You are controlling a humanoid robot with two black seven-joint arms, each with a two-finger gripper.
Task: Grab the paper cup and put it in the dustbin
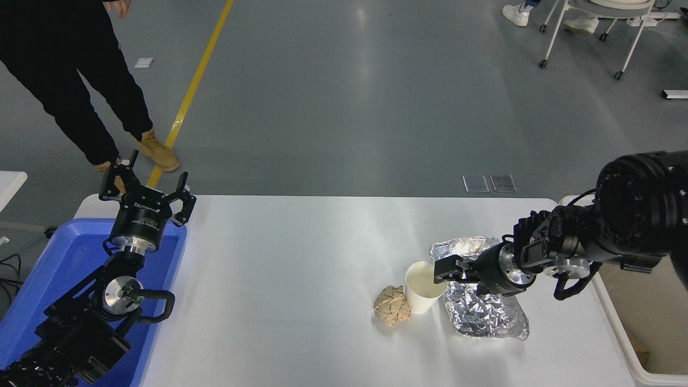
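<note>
Right gripper point(444, 267) reaches low over the foil tray point(484, 306), fingers apparently spread, not yet holding anything. Cup point(424, 287) stands upright just off its tip, leftward; bin point(607, 306) lies to its right; left gripper point(146, 189) is parked far away.

Paper, foil, plastic and metal on a smooth white table point(301, 279).

Plain white paper cup point(422, 293), matt outside, cream within; crumpled tan paper ball point(392, 305), rough and creased; crinkled silver foil tray point(484, 309), bright and mirror-like in its folds. Glossy bright blue plastic tub point(59, 269); off-white plastic dustbin point(634, 344), smooth with a soft sheen. Table top faintly glossy, with pale glare across it. Matt black casing on right gripper point(444, 267) and left gripper point(145, 185), each backed by a polished bare-metal collar. Grey floor point(344, 97) smooth and shiny, streaked with reflected light. Tan suede-like boots point(157, 153), matt black cloth trousers point(75, 80).
</note>
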